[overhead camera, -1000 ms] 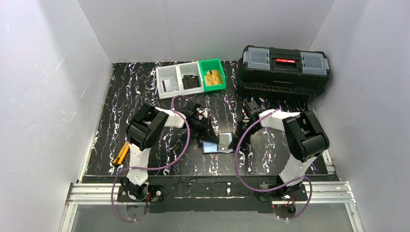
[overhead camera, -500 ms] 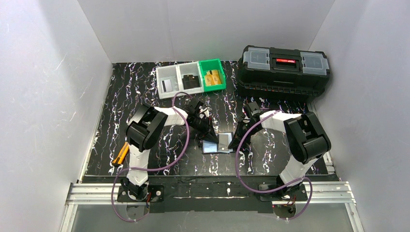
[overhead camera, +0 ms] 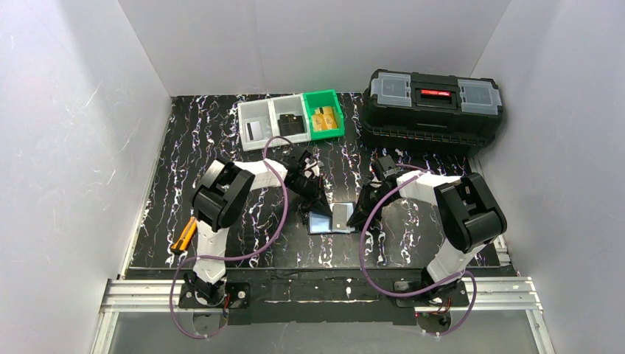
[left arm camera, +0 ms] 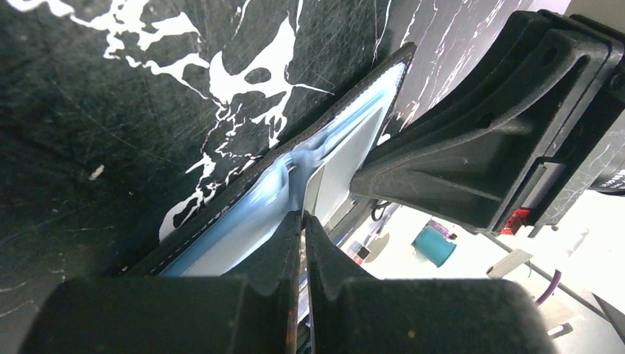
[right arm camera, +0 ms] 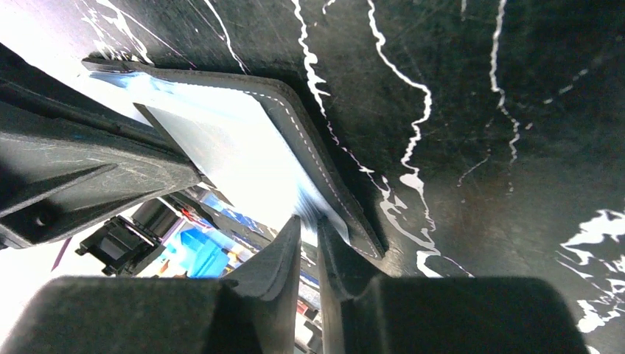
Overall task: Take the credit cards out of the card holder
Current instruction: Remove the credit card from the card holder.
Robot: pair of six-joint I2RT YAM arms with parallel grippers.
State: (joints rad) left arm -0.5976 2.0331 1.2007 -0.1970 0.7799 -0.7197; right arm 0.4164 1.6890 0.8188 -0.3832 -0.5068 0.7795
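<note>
The card holder (overhead camera: 332, 219) lies open in the middle of the bench (overhead camera: 199, 140), nearer its front edge. We see the left gripper (left arm camera: 303, 215) closed on the edge of a grey card. The right gripper (right arm camera: 309, 221), slightly parted, meets the opposite stitched edge.

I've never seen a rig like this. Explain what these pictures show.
The left arm and right arm are robots bolted at the near edge of a table. One picture looks down from above; the two close-ups come from wrist cameras. On the table: a toolbox, three bins, an orange tool, and an open card holder between the arms. The left gripper is shut, apparently pinching a grey card. The right gripper stands slightly parted at the holder's edge; whether it grips is unclear.
</note>
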